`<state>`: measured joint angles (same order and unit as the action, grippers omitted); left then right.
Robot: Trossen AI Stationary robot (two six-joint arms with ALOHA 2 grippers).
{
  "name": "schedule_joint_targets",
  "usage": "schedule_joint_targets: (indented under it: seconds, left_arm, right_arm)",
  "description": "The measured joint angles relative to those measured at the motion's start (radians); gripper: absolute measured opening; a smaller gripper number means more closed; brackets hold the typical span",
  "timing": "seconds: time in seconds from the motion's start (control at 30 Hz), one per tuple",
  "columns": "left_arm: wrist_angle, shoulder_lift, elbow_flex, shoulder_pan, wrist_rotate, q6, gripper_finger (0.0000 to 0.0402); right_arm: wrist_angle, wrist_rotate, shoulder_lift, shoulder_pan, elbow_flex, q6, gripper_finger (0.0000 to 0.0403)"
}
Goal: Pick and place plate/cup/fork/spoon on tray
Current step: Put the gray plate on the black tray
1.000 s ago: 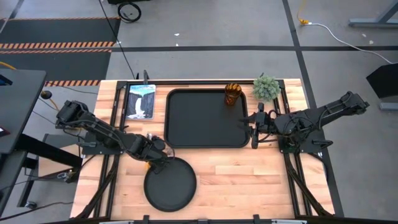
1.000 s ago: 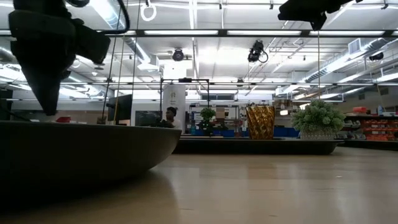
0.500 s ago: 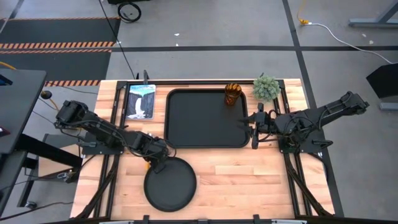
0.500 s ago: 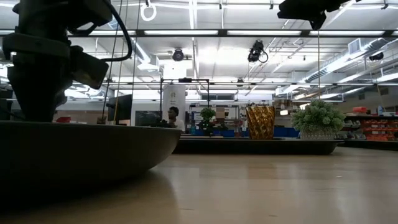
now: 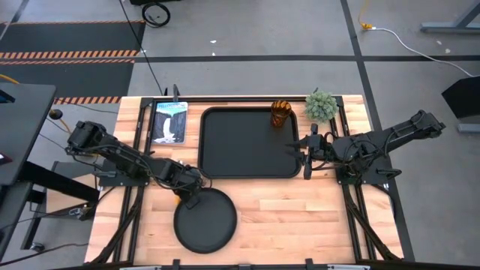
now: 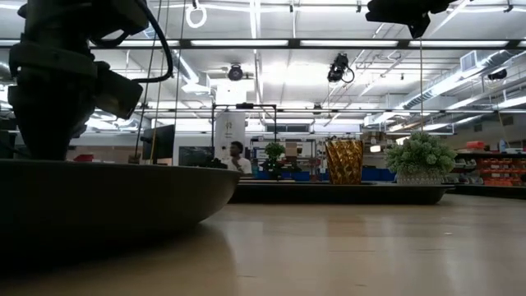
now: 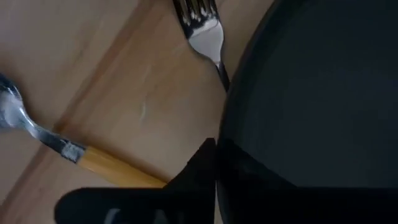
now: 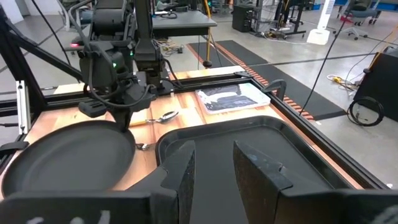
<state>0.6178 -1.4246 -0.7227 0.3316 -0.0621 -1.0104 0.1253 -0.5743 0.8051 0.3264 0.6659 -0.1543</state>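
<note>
Plate [image 5: 205, 221] flat on the counter [image 5: 300, 217], at the front edge, left of centre, well apart from the tray's contents and just short of the tray's front-left corner. Judged the item in hand: left end effector [image 5: 189, 196] down at the plate's rim on the tray-facing side, one finger [image 7: 186, 180] seen outside the rim in the left wrist view. Closed on the rim, gripping. Rim approach presumably chosen because a flat plate offers no other purchase.

Fork [image 7: 202, 28] and spoon [image 7: 56, 146] on bare counter just beside the plate; fork handle runs under the plate's rim, spoon's orange handle ends near the finger. Risk judged: lifting the plate may drag the fork.

Tray [image 5: 247, 169] at centre back, mostly bare. Cup [image 5: 280, 114] upright inside its back-right corner, so that item counts as placed. Small potted plant [image 5: 321, 106] off the tray, just beside that corner.

Right end effector [image 5: 309, 154] waiting at the tray's right edge, fingers narrowly apart, nothing between them.

Booklet [image 5: 169, 122] left of the tray; cover print too small to read. No other legible writing or brand marks. Person [image 6: 237, 156] far off in the room behind.
</note>
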Motion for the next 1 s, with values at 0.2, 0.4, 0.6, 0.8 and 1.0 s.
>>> schedule_joint_targets:
  seconds: [0.2, 0.4, 0.6, 0.8, 1.0]
  left_arm:
    - [0.013, 0.005, -0.07, -0.043, -0.101, 0.035, 0.0014]
    - [0.05, 0.001, -0.223, -0.182, -0.078, 0.162, 0.0011]
    - [0.061, -0.066, -0.375, -0.385, -0.024, 0.331, 0.0011]
    - [0.065, -0.278, -0.568, -0.517, -0.019, 0.504, 0.0011]
    - [0.135, -0.495, -0.801, -0.593, -0.021, 0.615, 0.0011]
  right_arm:
    - [0.0, 0.0, 0.0, 0.0, 0.0, 0.0, 0.0116]
    - [-0.002, 0.0, 0.0, 0.0, 0.0, 0.005, 0.0116]
    - [-0.006, 0.0, 0.006, 0.0, 0.0, 0.003, 0.0116]
    - [-0.005, 0.0, 0.016, -0.002, 0.0, 0.005, 0.0116]
    - [-0.028, 0.0, 0.007, -0.002, 0.0, 0.038, 0.0116]
